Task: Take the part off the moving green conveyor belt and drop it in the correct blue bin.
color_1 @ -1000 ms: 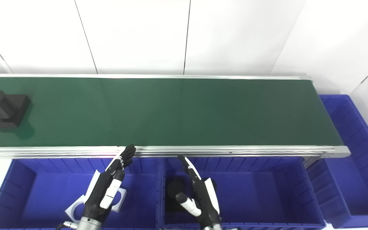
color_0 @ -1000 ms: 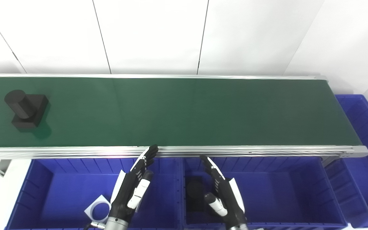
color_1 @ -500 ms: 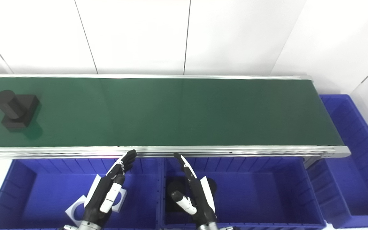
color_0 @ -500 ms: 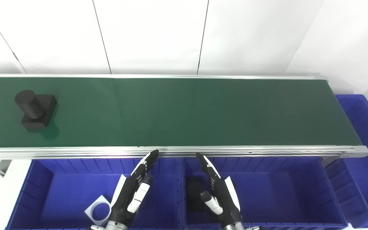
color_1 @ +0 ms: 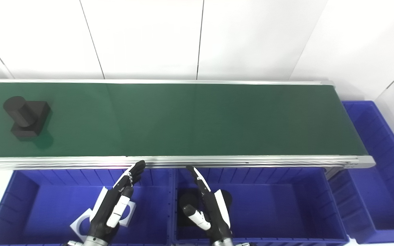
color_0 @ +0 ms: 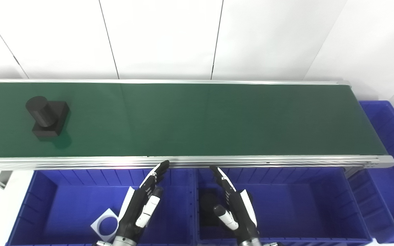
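A black part [color_0: 47, 117], a cylinder standing on a square base, rides on the green conveyor belt [color_0: 197, 119] near its left end. Both hands hover low over the blue bins in front of the belt, far from the part. My left hand [color_0: 141, 207] is open with fingers straight, above the left blue bin [color_0: 63, 191]. My right hand [color_0: 235, 208] is open too, above the middle blue bin [color_0: 303, 205], holding nothing.
A white square part with a round hole [color_0: 105, 224] lies in the left bin. A black part [color_1: 185, 208] lies in the middle bin, partly hidden by my right hand. A third blue bin [color_0: 392, 160] stands at the belt's right end. A white wall is behind.
The black part has travelled to the right along the belt. My right hand has shifted slightly left and lower; my left hand has dropped a little.
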`<move>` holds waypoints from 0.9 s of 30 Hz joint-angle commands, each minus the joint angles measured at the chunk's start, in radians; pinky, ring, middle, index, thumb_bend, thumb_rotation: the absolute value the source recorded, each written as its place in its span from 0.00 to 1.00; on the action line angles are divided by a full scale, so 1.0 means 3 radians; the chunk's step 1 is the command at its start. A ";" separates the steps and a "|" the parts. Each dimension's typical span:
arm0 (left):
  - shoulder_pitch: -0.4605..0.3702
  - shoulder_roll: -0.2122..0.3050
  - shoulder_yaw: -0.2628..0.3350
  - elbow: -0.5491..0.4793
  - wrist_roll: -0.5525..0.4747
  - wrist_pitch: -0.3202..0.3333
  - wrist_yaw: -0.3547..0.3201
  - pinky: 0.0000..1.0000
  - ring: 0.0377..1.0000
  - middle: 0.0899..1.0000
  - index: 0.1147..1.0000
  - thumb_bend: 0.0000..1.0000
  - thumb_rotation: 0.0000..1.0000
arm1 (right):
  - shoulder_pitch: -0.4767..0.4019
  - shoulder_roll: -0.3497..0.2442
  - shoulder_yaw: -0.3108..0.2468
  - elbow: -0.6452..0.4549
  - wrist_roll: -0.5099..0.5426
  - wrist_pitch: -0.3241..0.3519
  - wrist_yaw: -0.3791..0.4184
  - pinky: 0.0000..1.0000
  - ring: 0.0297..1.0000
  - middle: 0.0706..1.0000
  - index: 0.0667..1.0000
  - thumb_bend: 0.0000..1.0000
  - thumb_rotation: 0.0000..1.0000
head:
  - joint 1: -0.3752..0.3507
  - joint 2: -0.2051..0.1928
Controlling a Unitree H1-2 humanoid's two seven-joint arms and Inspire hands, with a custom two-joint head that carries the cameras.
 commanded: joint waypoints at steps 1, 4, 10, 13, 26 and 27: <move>-0.0013 -0.0021 0.0005 -0.0042 0.0002 -0.0110 -0.0021 0.95 0.94 0.92 0.88 0.53 0.94 | -0.0041 0.0005 0.0018 -0.0041 -0.0018 -0.0162 -0.0040 0.94 0.96 0.95 0.92 1.00 0.97 | 0.0015 -0.0004; -0.0022 -0.0024 0.0001 -0.0026 0.0024 -0.0110 0.0003 0.94 0.94 0.91 0.88 0.55 0.95 | -0.0048 -0.0001 0.0025 -0.0029 0.0041 -0.0161 -0.0025 0.95 0.96 0.95 0.91 0.99 0.96 | 0.0053 -0.0013; -0.0015 -0.0020 0.0015 -0.0032 -0.0020 -0.0110 -0.0051 0.95 0.95 0.91 0.88 0.56 0.93 | -0.0056 -0.0012 0.0032 -0.0018 0.0046 -0.0162 -0.0032 0.95 0.96 0.95 0.91 1.00 0.95 | 0.0057 -0.0013; -0.0020 -0.0017 0.0016 -0.0022 0.0004 -0.0110 -0.0036 0.94 0.94 0.91 0.88 0.54 0.93 | -0.0051 -0.0014 0.0035 -0.0024 0.0033 -0.0161 -0.0042 0.95 0.96 0.95 0.92 1.00 0.96 | 0.0057 -0.0016; 0.0009 0.0014 -0.0065 -0.0022 0.0087 -0.0110 0.0052 0.92 0.93 0.90 0.87 0.58 0.95 | -0.0112 -0.0038 0.0073 -0.0051 0.0114 -0.0162 -0.0028 0.98 0.98 0.96 0.93 0.97 0.95 | 0.0112 -0.0065; 0.0011 0.0016 -0.0064 -0.0024 0.0078 -0.0110 0.0045 0.92 0.93 0.90 0.87 0.58 0.95 | -0.0120 -0.0042 0.0080 -0.0051 0.0102 -0.0162 -0.0032 0.99 0.98 0.96 0.93 0.97 0.96 | 0.0111 -0.0065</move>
